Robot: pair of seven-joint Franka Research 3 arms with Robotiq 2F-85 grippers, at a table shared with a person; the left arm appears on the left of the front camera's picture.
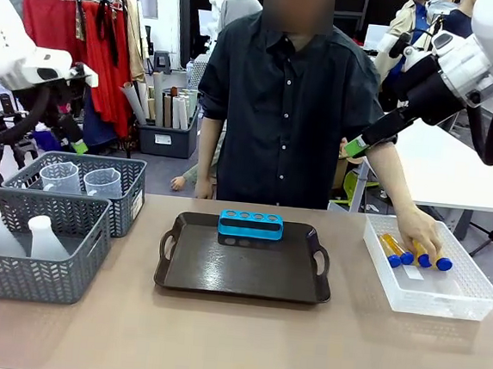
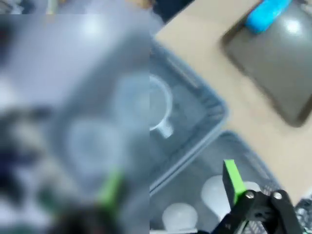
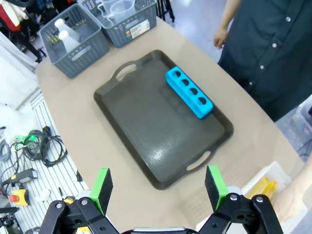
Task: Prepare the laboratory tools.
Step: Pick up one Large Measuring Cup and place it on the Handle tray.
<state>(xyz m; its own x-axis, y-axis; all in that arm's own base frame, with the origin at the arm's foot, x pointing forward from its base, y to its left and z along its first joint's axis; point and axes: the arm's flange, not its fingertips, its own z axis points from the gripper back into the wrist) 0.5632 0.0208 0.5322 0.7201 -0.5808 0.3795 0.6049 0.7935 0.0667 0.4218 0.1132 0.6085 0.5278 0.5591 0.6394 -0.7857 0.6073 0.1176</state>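
Left gripper (image 2: pixel 170 187) is raised above the table's left end, jaws spread wide. Right gripper (image 3: pixel 158 184) is raised above the right side, jaws spread wide. Person's hand (image 1: pixel 419 230) is lowered near the right edge.

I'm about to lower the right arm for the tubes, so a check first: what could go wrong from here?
1. The person's hand is in the white bin, over the tubes; the open right claw coming down there could strike it.
2. The tubes lie close side by side, so closing on one may shove its neighbours.
3. The blue rack has small holes; a tilted tube could miss.
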